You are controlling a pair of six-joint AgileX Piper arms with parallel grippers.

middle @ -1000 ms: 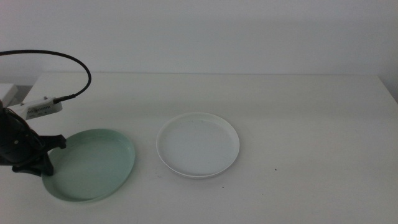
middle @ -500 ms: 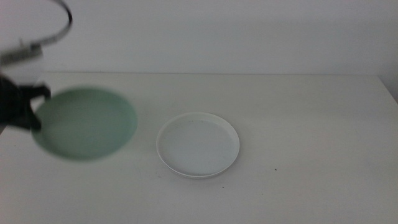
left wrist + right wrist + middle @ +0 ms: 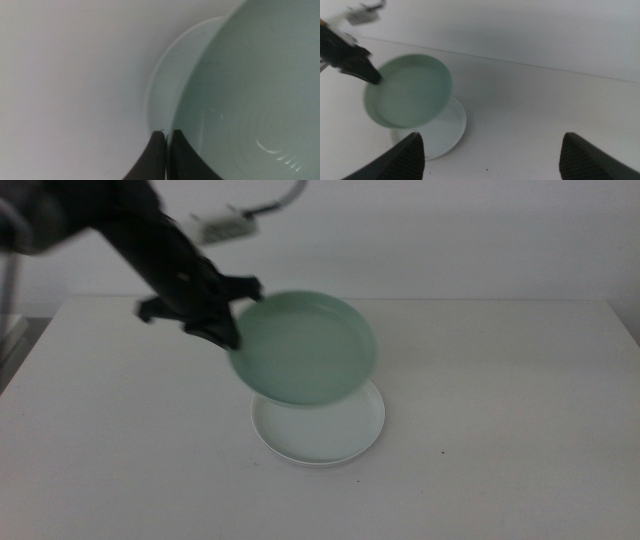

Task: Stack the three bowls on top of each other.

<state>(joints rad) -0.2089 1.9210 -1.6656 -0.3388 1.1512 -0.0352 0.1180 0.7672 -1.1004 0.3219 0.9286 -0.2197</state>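
We see the left claw (image 3: 228, 332) clenched on the left rim of the mint green bowl (image 3: 305, 346), holding it tilted in the air above the white bowl (image 3: 320, 430), which lies flat on the counter (image 3: 500, 410) near its middle. Both bowls look empty. The green one overlaps the white one's far part. Our right claw (image 3: 490, 150) waits spread wide, gripping nothing, off to the right
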